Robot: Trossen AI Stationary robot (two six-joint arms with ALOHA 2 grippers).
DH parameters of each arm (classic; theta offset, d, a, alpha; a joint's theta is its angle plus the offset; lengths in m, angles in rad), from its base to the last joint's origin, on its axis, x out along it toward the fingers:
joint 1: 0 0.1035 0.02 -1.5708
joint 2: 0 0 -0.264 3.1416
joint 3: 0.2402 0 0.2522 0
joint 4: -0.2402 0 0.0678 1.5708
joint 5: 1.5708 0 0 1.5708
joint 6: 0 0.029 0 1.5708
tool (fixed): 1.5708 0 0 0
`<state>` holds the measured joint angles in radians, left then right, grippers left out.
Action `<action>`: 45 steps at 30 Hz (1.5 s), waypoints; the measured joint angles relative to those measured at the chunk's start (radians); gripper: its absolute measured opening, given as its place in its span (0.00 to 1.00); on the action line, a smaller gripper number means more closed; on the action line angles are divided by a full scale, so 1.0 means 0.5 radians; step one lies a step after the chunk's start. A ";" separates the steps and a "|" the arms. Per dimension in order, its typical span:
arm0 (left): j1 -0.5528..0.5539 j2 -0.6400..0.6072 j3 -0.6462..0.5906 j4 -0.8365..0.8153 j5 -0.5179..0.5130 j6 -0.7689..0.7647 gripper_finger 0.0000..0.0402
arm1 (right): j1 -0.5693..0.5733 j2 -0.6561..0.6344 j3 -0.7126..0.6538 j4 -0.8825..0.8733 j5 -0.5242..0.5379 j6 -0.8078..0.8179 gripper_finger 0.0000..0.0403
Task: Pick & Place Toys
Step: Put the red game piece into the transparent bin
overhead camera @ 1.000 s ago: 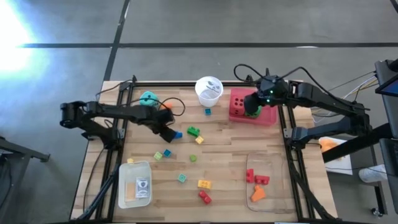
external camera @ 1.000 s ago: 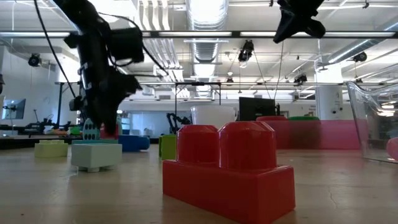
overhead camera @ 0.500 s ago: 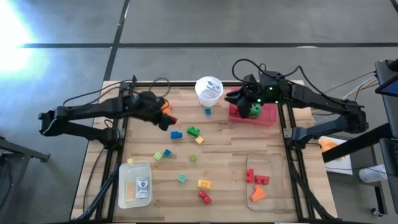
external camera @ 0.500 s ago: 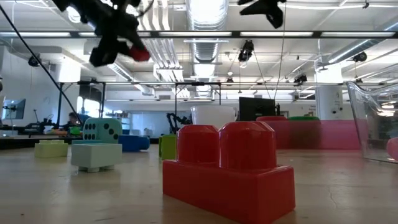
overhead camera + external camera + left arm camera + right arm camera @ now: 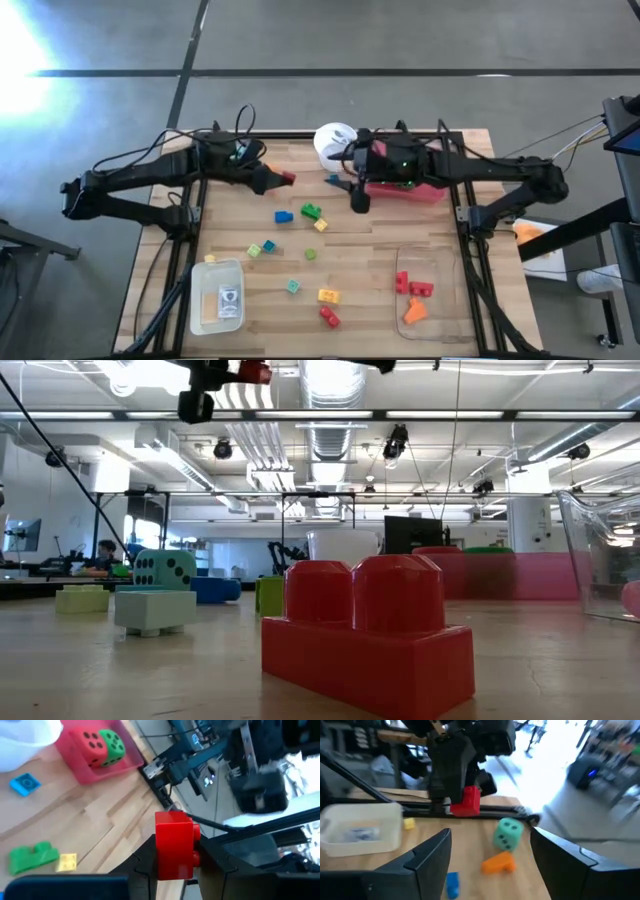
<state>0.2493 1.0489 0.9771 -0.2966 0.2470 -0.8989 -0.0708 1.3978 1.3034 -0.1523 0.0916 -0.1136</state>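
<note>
Red brick point(image 5: 175, 845) sits pinched in left claw point(image 5: 278, 179), high above table point(image 5: 370, 250).

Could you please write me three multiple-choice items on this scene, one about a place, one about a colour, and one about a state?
1. Where are the red die and green die?
A. in the pink tray
B. in the white cup
C. in the clear tray

2. What colour is the brick in the left pincer?
A. blue
B. red
C. yellow

3. How is the right pincer?
A. shut on a die
B. shut on a card
C. open, holding nothing

Answers: 1 A, the left wrist view shows both dice side by side in the pink tray. 2 B, that view shows a red brick between the fingers. 3 C, the right wrist view shows its fingers spread with nothing between them.
</note>
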 joint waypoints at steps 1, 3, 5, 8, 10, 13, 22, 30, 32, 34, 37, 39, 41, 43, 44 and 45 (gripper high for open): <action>0.002 0.000 0.000 0.036 0.001 -0.008 0.23 | 0.031 0.028 0.033 -0.002 0.068 -0.056 0.66; 0.005 0.002 -0.001 0.132 0.018 -0.060 0.23 | 0.087 0.085 0.106 0.001 0.184 -0.144 0.66; 0.007 0.002 -0.001 0.264 0.053 -0.110 0.23 | 0.132 0.142 0.172 0.000 0.254 -0.215 0.66; 0.016 0.004 -0.001 0.465 0.107 -0.205 0.23 | 0.185 0.222 0.263 -0.002 0.360 -0.329 0.66; 0.019 0.005 -0.002 0.590 0.130 -0.246 0.23 | 0.217 0.265 0.327 0.002 0.438 -0.460 0.66; 0.020 0.005 -0.002 0.705 0.154 -0.296 0.23 | 0.245 0.327 0.446 0.029 0.558 -0.623 0.66; 0.021 0.005 -0.003 0.763 0.160 -0.339 0.23 | 0.243 0.474 0.658 0.026 0.502 -0.691 0.66; 0.020 0.042 -0.005 0.902 0.225 -0.356 0.23 | 0.246 0.634 0.866 0.024 0.456 -0.660 0.66; 0.019 0.053 -0.006 0.922 0.245 -0.368 0.23 | 0.248 0.657 0.906 0.023 0.482 -0.662 0.66; 0.015 0.057 -0.006 0.948 0.261 -0.368 0.23 | 0.248 0.669 0.928 0.024 0.494 -0.669 0.66; 0.015 0.058 -0.006 0.969 0.275 -0.368 0.23 | 0.247 0.678 0.934 0.015 0.497 -0.668 0.61; 0.015 0.058 -0.006 0.978 0.285 -0.368 0.23 | 0.246 0.678 0.935 0.013 0.498 -0.665 0.55; 0.015 0.058 -0.002 0.981 0.297 -0.368 0.23 | 0.248 0.678 0.935 0.013 0.498 -0.663 0.47; 0.015 0.058 -0.003 0.996 0.304 -0.368 0.23 | 0.248 0.678 0.935 0.021 0.503 -0.664 0.39; 0.015 0.058 -0.003 1.010 0.303 -0.367 0.23 | 0.247 0.678 0.937 0.022 0.503 -0.663 0.36; 0.015 0.058 -0.003 1.014 0.307 -0.367 0.23 | 0.247 0.678 0.941 0.022 0.504 -0.664 0.33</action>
<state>0.2569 1.0779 0.9756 0.2104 0.4007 -1.0824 0.0528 1.7367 1.7737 -0.1413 0.3434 -0.4454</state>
